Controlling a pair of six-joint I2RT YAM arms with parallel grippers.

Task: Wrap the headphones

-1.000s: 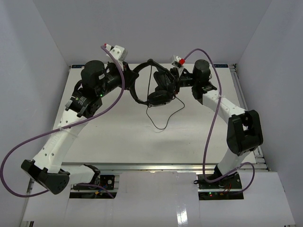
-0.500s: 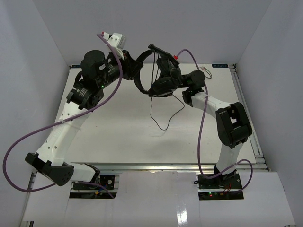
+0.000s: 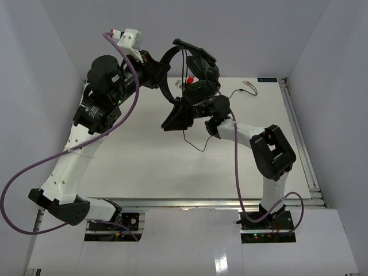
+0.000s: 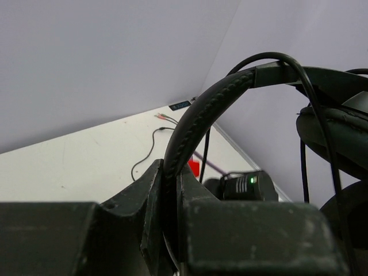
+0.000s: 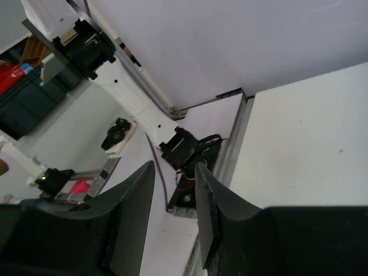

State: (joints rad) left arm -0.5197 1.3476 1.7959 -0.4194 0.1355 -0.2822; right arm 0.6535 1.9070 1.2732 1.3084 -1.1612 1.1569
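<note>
Left wrist: illegible label (image 4: 180, 106) beyond headphones (image 4: 195, 118)

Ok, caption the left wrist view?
Left tool clamping the headphones by the headband, cable lying on the table beyond.

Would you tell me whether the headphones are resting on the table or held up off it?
Held up: the left gripper clamps the headphones by the headband, and the earcups hang above the table.

Bright even light, soft shadows, blurry close foreground
</note>
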